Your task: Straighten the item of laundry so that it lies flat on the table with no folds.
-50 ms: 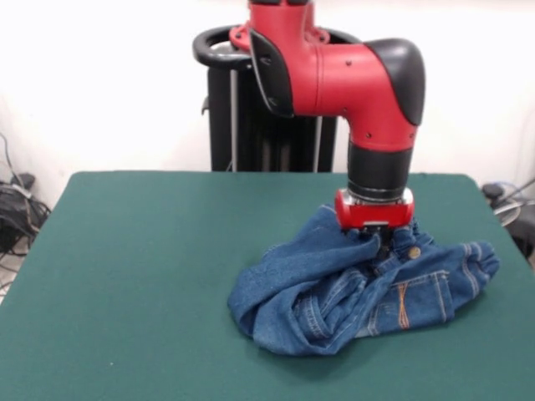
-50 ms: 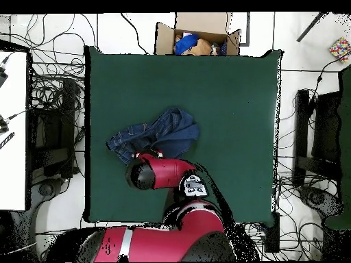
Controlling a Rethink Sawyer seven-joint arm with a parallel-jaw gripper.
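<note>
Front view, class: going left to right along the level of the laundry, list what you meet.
Bare table → bunched left end of the jeans → tool pressed into the denim → gathered waistband at the right end.

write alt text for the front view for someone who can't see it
A red and black robot arm reaches down with its gripper pressed into a crumpled pair of blue jeans on a dark green table. The jeans lie bunched in folds toward the table's right side, orange stitching showing; whether the gripper is open or shut cannot be seen.
</note>
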